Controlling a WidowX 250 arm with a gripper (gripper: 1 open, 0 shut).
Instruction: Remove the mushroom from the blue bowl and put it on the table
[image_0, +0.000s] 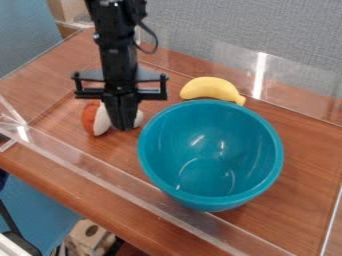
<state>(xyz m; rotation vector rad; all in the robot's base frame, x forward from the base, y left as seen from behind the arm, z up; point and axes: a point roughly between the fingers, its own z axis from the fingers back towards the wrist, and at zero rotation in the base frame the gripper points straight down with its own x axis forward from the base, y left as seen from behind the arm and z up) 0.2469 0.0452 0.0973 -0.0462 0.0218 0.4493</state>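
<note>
Black gripper beside a blue bowl, above a small mushroom on the table.

The gripper (122, 122) is holding its fingers together, with no grip visible; the toy mushroom (96, 118), reddish cap and pale stem, is lying on the wooden table (67, 164), left of the blue bowl (210, 155) in view. It is probably light and firm, its rounded cap likely slippery; the stem seems the surer hold.

Glossy teal plastic bowl (211, 155)
</note>
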